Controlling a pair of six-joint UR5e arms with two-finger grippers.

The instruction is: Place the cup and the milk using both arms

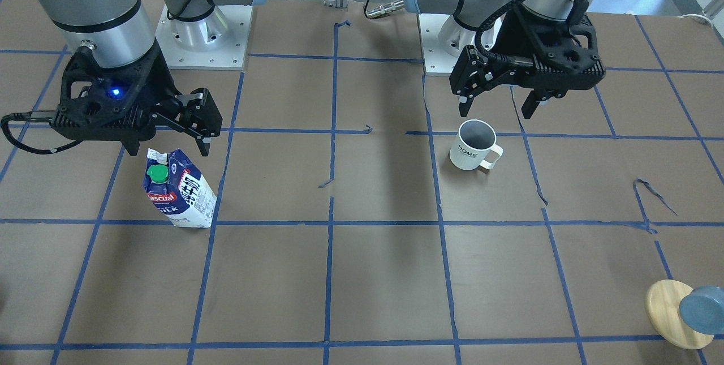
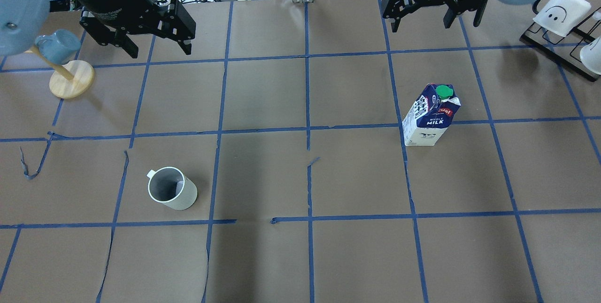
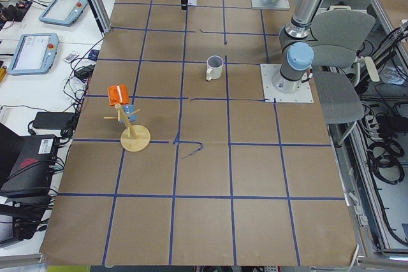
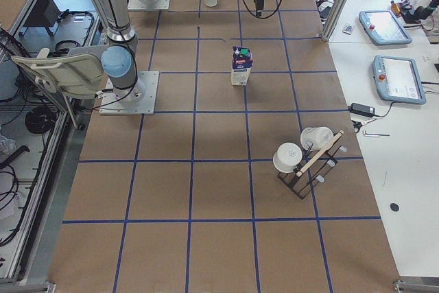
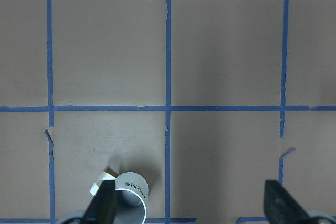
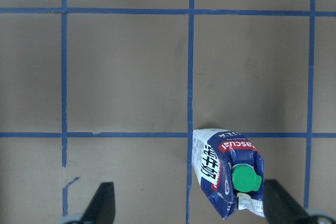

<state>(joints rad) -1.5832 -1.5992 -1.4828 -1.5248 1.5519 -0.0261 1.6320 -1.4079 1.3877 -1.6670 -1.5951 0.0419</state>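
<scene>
1. Holding the left gripper (image 2: 159,50) high over the table (image 2: 263,96), fingers spread wide and gripping nothing.
2. Leaving the cup (image 2: 173,195) upright at about 6 o'clock from that gripper in the overhead view, with its handle pointing to roughly 10 o'clock and touching neither finger.
3. Judging the step in hand as the approach for both arms (nothing grasped yet). Needing a sideways shift before lowering, since the left wrist view shows the cup under one finger rather than midway.
4. Leaving the milk (image 2: 428,120) upright on the right half, green cap toward 12 o'clock, well apart from the cup.
5. Holding the right gripper (image 2: 422,21) raised at about 12 o'clock from the carton, fingers likewise wide and empty.
6. Calling next for centring here too, as the carton sits nearer one finger in the right wrist view. Then descending to straddle its flat sides and closing gently, probably without crushing the gable.
</scene>
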